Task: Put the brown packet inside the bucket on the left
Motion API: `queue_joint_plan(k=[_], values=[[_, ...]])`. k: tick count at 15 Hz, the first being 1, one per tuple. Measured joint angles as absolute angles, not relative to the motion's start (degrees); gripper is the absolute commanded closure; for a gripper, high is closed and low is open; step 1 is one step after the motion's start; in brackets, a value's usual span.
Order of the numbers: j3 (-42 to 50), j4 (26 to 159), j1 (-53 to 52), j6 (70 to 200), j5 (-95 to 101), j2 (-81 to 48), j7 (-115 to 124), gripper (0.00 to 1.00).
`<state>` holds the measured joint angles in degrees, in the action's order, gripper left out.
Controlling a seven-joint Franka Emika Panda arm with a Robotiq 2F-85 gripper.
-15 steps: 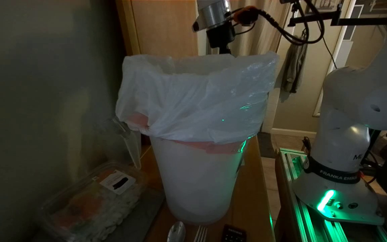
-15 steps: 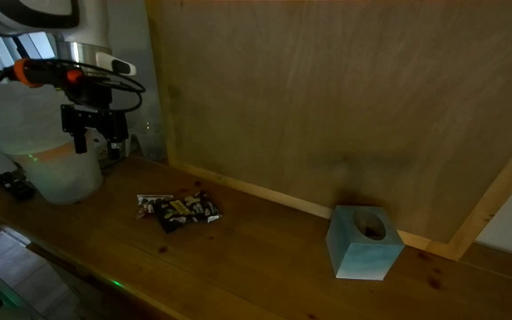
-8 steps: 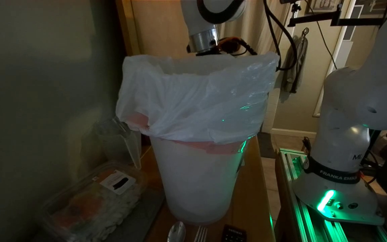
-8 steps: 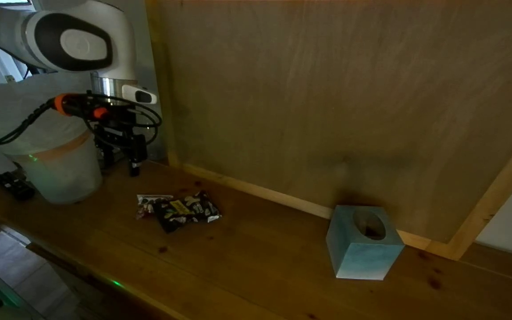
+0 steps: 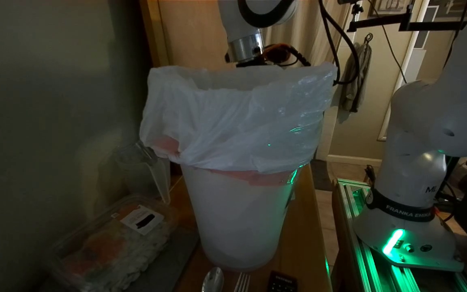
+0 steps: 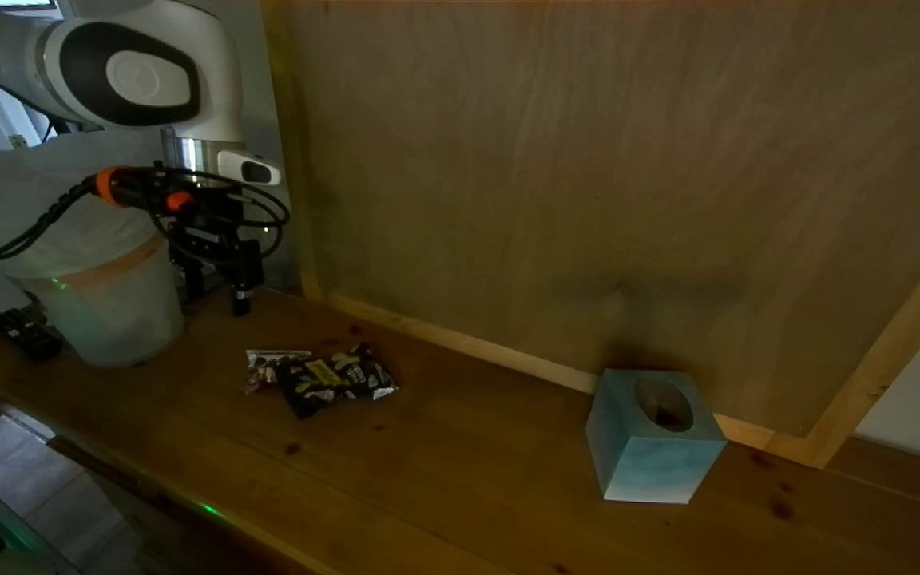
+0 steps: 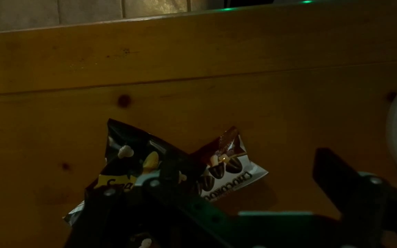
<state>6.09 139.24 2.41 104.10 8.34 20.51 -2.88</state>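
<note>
at five o'clock in the wrist view, the brown packet is shown on the table, overlapped by a black packet, its lettering made out only there. in an exterior view, the gripper is held at nine o'clock, near the bucket, its fingers spread wide. only in an exterior view is a blue box shown, at four o'clock, and only in an exterior view a spoon and fork, at six. the bucket, of smooth tapered plastic, is draped with a crinkled translucent bag; both packets are made of glossy film.
</note>
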Motion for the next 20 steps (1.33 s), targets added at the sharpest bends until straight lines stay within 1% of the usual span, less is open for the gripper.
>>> queue_joint_plan(k=[7, 14, 16, 20], values=[[6.09, 139.23, 2.83, 104.89, 8.33, 19.53, -0.23, 0.00], [6.43, 139.03, 6.14, 123.42, 7.57, 6.92, 13.71, 0.00], [6.44, 138.52, 6.50, 125.69, 7.57, 4.14, 16.25, 0.00], [6.43, 137.42, 6.52, 125.82, 7.57, 1.36, 18.31, 0.00]])
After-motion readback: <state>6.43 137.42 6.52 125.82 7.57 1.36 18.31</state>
